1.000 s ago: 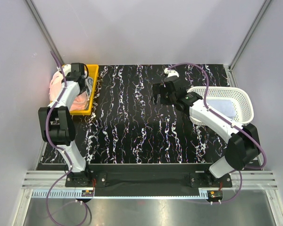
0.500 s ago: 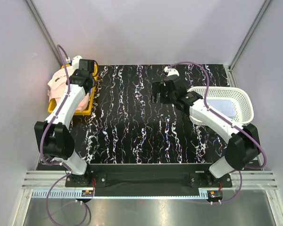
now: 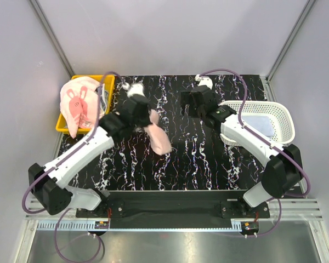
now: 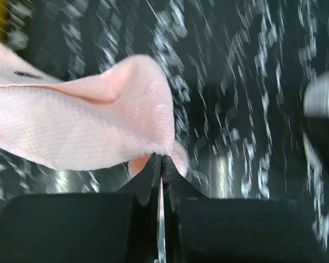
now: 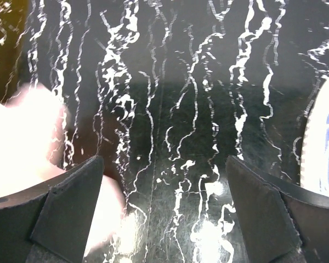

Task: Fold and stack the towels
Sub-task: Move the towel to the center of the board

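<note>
Top external: left hand [image 3: 147, 116] pinches pink towel [image 3: 160, 139] edge above table [image 3: 208, 164]; right hand [image 3: 193, 109] gapes.

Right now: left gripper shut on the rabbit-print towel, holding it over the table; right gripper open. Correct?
One error: the left gripper is shut on another pink towel. The rabbit-print towel is in the yellow bin, as the top external view shows. The rest holds: it is over the table, and the right gripper is open.
</note>
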You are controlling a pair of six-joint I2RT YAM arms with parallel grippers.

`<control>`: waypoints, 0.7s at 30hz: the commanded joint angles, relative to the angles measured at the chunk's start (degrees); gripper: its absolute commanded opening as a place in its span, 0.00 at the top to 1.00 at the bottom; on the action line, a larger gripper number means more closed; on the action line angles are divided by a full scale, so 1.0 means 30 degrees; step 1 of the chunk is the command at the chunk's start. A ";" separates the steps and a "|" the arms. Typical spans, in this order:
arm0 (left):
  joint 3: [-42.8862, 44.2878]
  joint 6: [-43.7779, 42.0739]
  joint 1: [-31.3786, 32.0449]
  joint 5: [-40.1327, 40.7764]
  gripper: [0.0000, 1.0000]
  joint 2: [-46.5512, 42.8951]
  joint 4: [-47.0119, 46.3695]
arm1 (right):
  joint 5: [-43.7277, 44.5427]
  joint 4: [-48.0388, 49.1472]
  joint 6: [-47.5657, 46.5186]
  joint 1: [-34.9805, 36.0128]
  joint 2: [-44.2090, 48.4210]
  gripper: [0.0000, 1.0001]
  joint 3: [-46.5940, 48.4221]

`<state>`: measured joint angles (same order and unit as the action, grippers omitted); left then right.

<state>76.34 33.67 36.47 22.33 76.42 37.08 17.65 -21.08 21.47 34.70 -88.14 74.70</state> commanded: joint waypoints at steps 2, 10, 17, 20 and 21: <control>-0.2881 0.2216 0.3512 -0.1757 1.00 -0.0395 -0.1369 | 0.1646 -0.0560 0.0751 -0.0344 -0.0471 0.00 0.1029; -0.9414 0.6353 0.6623 -0.3079 1.00 -0.2765 -0.2518 | -0.0928 0.0402 0.0255 -0.0462 -0.2903 0.00 0.1146; -1.0326 0.6707 0.4934 -0.2662 0.87 -0.3882 -0.0434 | -0.5847 0.1109 -0.0534 -0.0287 -0.6824 0.10 0.3485; -1.0972 0.6269 0.3786 -0.3954 0.65 -0.4525 -0.1195 | -0.5564 0.0671 -0.1208 0.0645 -0.7940 0.15 0.4452; -1.0972 0.6209 0.3578 -0.3724 0.63 -0.4875 -0.1169 | -0.5387 0.0525 -0.1385 0.0912 -0.8148 0.16 0.4689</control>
<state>44.40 52.27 49.58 12.58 64.66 35.81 4.56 -20.86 20.36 34.24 -110.96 84.01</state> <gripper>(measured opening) 0.346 0.854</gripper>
